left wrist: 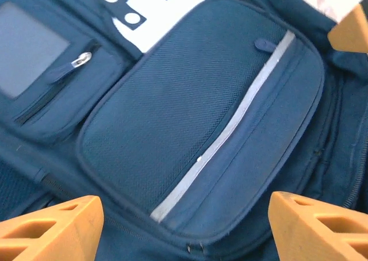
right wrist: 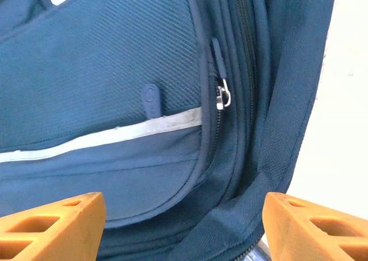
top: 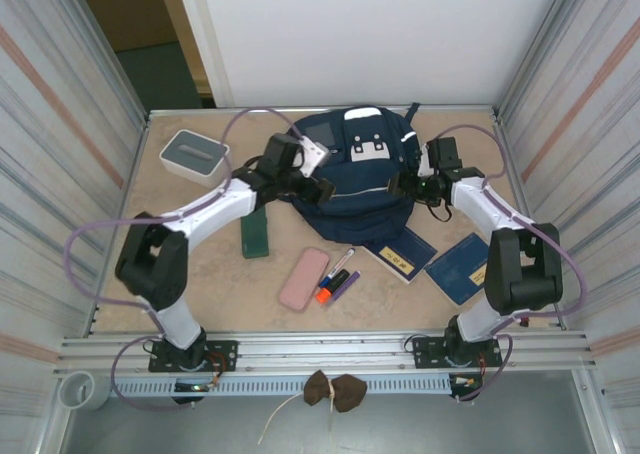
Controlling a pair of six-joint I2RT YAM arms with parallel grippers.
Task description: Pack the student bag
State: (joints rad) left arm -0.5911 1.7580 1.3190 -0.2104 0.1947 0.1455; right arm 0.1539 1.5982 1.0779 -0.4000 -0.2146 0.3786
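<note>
**Bag** (top: 355,169): lies flat at the far middle of the table (top: 200,294), front pocket (left wrist: 230,123) up. Every zip on show looks shut, and nothing appears packed yet.

**Left gripper** (top: 318,189): over the bag's left side, fingers (left wrist: 52,226) set wide apart with nothing between them and the front pocket beneath.

**Right gripper** (top: 400,186): at the bag's right edge, jaws likewise spread and empty. A metal zip pull (right wrist: 224,94) sits just ahead of them.

**Step in hand (judged):** opening a compartment.
- The right gripper is best placed. It should drop onto the small pull, pinch the tab alone rather than the fabric fold beside it, and draw along the zip line, not across it.
- The left gripper should press or pinch the cloth near the zip's start, so the soft bag stays put and does not bunch up.

**Goods waiting, near side of the bag:**
- green case (top: 256,234)
- pink case (top: 304,278)
- markers (top: 336,279)
- two blue booklets (top: 404,254), one lying just beside the bag's near edge

**Also present:** a white-and-grey box (top: 194,155) at far left, well apart from the bag.

**Obstructions:** the pull is small and lies close against the seam. Both arms crowd the bag's flanks, so sweeping the zip round the top risks the grippers meeting.
</note>
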